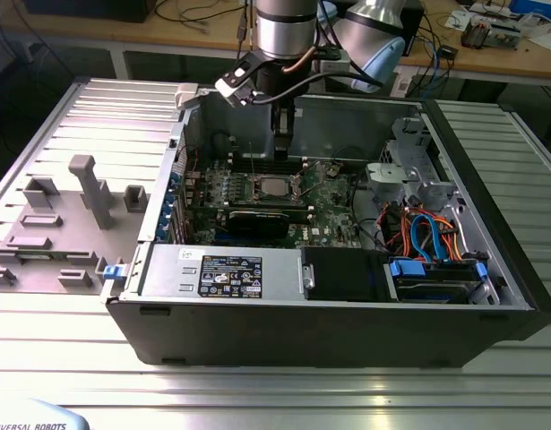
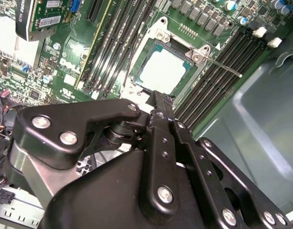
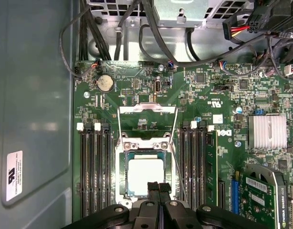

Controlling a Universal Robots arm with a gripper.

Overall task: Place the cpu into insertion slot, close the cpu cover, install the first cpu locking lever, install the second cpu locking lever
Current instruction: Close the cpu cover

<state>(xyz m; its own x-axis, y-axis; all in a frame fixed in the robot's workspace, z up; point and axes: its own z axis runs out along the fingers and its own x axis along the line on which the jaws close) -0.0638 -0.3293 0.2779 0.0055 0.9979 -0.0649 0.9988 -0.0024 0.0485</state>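
Observation:
The cpu (image 3: 145, 176) (image 2: 163, 71) lies flat in the insertion slot (image 3: 123, 171), silvery top up, in both wrist views. It also shows in the exterior view, cpu (image 1: 275, 186), on the green motherboard. The cpu cover (image 3: 147, 109) is swung open, just beyond the slot. Two thin locking levers (image 3: 180, 174) (image 2: 225, 68) stand free beside the slot. My gripper (image 3: 158, 187) (image 2: 156, 98) (image 1: 282, 159) hovers just above the cpu's near edge, fingers shut together with nothing between them.
Black memory slots (image 3: 96, 167) flank the socket on both sides. A graphics card (image 3: 260, 200) sits further off, with a finned heatsink (image 3: 269, 131) beyond it. Cable bundles (image 3: 151, 38) and the case wall (image 3: 32, 119) hem in the board.

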